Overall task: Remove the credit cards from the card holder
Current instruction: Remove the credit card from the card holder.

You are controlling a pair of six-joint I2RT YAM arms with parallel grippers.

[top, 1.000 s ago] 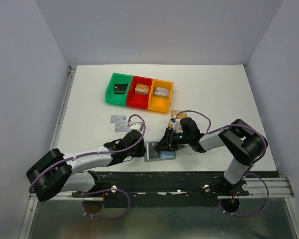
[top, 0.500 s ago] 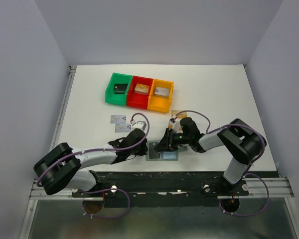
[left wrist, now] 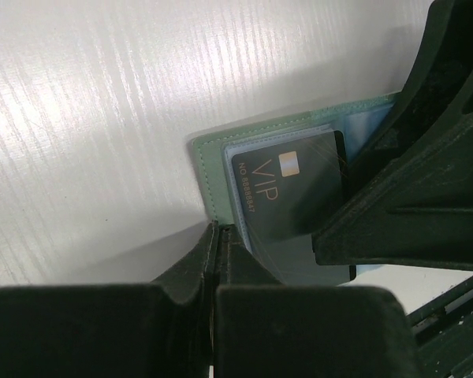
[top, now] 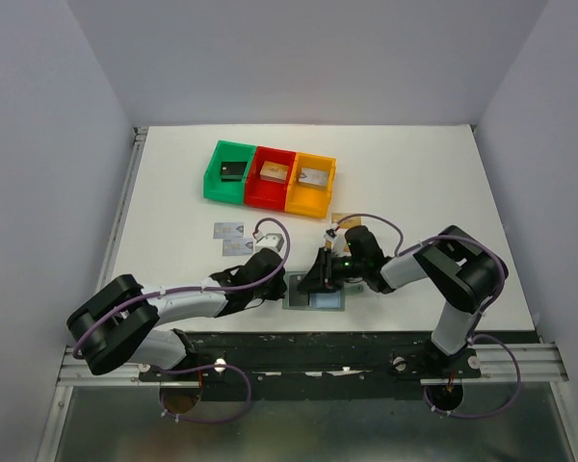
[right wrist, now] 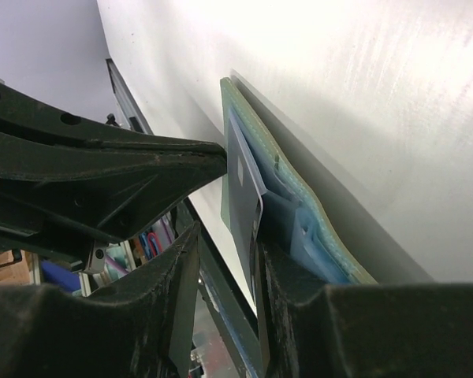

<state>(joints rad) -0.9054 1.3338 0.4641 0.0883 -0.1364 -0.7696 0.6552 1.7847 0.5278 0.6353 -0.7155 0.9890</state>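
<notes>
The card holder (top: 328,302) lies open near the table's front edge; its green rim (left wrist: 211,169) and blue pockets (right wrist: 315,224) show in the wrist views. A black VIP credit card (left wrist: 288,193) sticks partly out of a pocket. My right gripper (top: 314,278) is open, its jaws on either side of this card (right wrist: 243,185), and the card leans on one finger (right wrist: 292,315). My left gripper (top: 277,281) is shut, its tips (left wrist: 217,230) touching the holder's left edge. Two silvery cards (top: 229,231) (top: 236,247) and a tan-gold card (top: 347,221) lie on the table.
Green (top: 212,178), red (top: 256,188) and orange (top: 326,192) bins stand in a row at the back, each with a card inside. The table's front rail (top: 366,339) runs just in front of the holder. The two grippers are almost touching.
My left gripper has moved right, up to the holder's left edge. My right gripper has shifted slightly left over the holder. The holder has slid slightly right, and the loose cards have stayed put.
</notes>
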